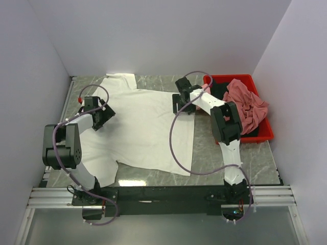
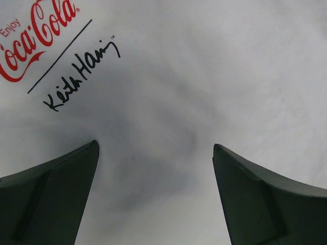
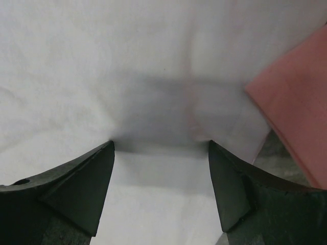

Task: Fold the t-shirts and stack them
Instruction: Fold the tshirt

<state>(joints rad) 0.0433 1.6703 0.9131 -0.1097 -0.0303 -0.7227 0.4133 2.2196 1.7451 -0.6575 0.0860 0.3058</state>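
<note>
Left hand (image 2: 156, 148) gapes wide just above the white t-shirt (image 1: 148, 127), beside its printed lettering (image 2: 76, 76). Right hand (image 3: 161, 145), fingers also apart and empty, sits over the shirt's right edge. Spread flat on the counter (image 1: 209, 153), the shirt seems laid out for folding. Beyond, pink tees (image 1: 250, 104) fill the red bin (image 1: 266, 133).

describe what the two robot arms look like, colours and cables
The left arm and right arm both have white links between chunky black joint housings. A thin mauve cable loops loosely along each arm. The jaws are dark, matte wedges tapering to blunt tips. A small red spot shows near the left wrist.
</note>
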